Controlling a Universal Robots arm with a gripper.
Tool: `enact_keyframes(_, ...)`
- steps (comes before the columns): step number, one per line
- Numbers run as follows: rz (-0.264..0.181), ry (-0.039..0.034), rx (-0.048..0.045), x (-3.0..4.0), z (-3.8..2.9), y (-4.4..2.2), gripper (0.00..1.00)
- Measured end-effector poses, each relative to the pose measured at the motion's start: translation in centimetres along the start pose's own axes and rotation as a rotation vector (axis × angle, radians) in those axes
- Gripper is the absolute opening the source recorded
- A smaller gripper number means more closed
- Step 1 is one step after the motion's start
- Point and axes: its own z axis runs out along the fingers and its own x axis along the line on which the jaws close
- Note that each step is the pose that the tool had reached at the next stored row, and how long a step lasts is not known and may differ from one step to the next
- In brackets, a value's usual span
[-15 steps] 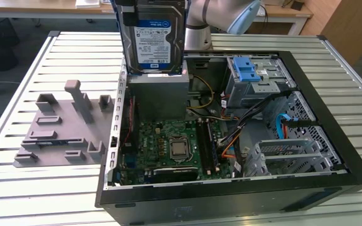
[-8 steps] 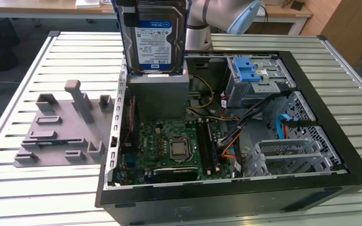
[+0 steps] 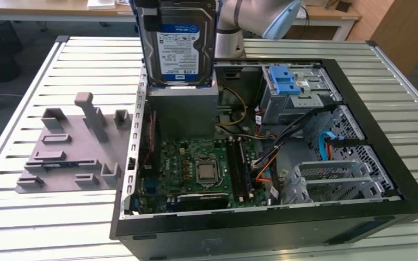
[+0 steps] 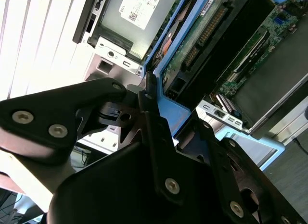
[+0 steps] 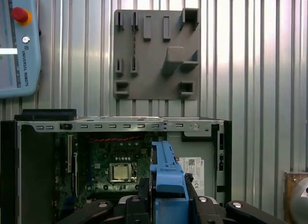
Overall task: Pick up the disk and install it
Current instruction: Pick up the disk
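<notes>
The disk (image 3: 178,43), a silver hard drive with a white-and-blue label in a blue bracket, hangs upright above the open computer case (image 3: 383,163), over the grey power-supply box (image 3: 183,111). My gripper (image 5: 167,197) is shut on the disk's blue bracket (image 5: 166,178) in the first wrist view, with black fingers (image 5: 139,205) on either side. In the second wrist view the gripper (image 4: 166,116) clamps the blue frame (image 4: 168,111), and the drive's circuit-board side (image 4: 202,36) faces the camera.
Inside the case lie a green motherboard (image 3: 194,168), a silver cage with a blue latch (image 3: 289,81) and metal drive bays (image 3: 339,179). A grey fixture plate (image 3: 71,147) with holders sits on the slatted table at the exterior view's left. A teach pendant (image 5: 17,46) lies nearby.
</notes>
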Motion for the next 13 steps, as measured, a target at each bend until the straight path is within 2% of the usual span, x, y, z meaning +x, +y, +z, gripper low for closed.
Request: enact_keyframes(13, 0.0, 0.0, 0.0, 0.14, 0.0, -0.24, 0.36)
